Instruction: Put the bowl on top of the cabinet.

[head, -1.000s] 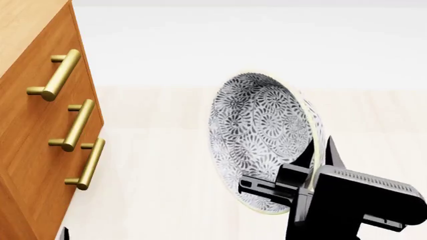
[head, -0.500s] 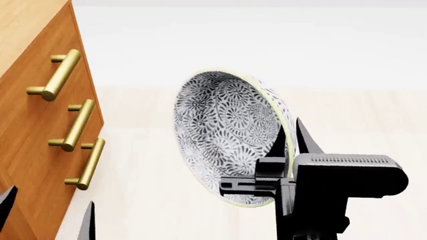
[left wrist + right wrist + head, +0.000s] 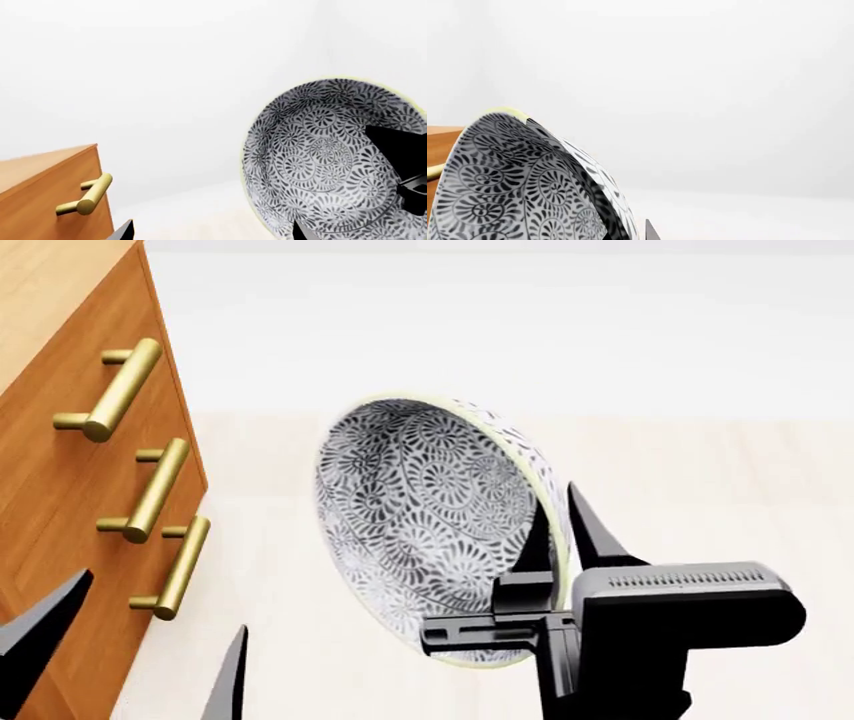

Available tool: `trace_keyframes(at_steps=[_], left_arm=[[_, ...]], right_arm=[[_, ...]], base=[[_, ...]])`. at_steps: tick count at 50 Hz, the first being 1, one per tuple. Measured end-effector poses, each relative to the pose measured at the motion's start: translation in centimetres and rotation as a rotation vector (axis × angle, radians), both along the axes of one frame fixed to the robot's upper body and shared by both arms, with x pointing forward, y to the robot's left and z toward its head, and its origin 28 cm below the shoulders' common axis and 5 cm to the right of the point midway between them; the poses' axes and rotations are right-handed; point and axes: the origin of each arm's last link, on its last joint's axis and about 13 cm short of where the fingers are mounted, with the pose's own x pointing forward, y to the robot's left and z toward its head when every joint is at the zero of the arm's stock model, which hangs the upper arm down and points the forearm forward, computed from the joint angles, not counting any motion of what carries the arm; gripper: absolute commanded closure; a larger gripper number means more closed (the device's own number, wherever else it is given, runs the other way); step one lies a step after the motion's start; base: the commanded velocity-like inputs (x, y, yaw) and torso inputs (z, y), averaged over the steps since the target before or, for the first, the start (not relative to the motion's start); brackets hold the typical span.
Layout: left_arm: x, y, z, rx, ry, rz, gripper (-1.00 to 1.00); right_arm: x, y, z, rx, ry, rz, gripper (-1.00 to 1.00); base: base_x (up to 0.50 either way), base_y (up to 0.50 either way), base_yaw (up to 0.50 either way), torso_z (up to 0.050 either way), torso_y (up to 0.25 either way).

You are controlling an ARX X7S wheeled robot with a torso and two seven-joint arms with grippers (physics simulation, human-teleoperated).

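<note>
The bowl (image 3: 427, 530) sits further toward the left of the head view than it did a second ago, nearer the cabinet (image 3: 60, 490), and its patterned inside faces that cabinet more squarely; it hangs in mid-air, tipped on its side, at the centre of the frame. The right gripper (image 3: 558, 540) has travelled left with it, its body now at lower centre-right; it is clamped on the bowl's rim, 1 black finger inside and 1 outside the wall. At the lower left of the head view, 2 dark pointed fingertips (image 3: 40, 625) of the left gripper (image 3: 134, 655) have risen into sight, where earlier only slivers showed; they stand apart with nothing between them, in front of the cabinet's lower front.

The cabinet fills the left edge of the head view, its lighter top in the upper left corner; 3 brass bar handles (image 3: 158, 490) run down its front. Between bowl and cabinet lies only pale floor (image 3: 334, 340). In the left wrist view the bowl fills the right side, and the cabinet's corner with 1 handle sits at the lower left.
</note>
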Motion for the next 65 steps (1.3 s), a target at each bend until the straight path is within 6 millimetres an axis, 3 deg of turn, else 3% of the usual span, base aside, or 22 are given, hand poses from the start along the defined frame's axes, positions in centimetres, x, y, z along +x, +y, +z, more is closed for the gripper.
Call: trace_keyframes(at_steps=[39,65], left_arm=[[0.7,-1.7,0.7,0.019,0.007,-0.075,-1.00],[1.8,-1.8,0.4,0.016,0.022,-0.062,-1.00]], right_arm=[[-1.5,0.2,-0.8,-0.066,-0.055,0.108,1.00],[-3.9,0.3,-1.2,-0.107,-0.105,0.155,1.00]], base=[[0.00,0.00,0.00,0.000,0.000],[0.00,0.00,0.00,0.001,0.000]])
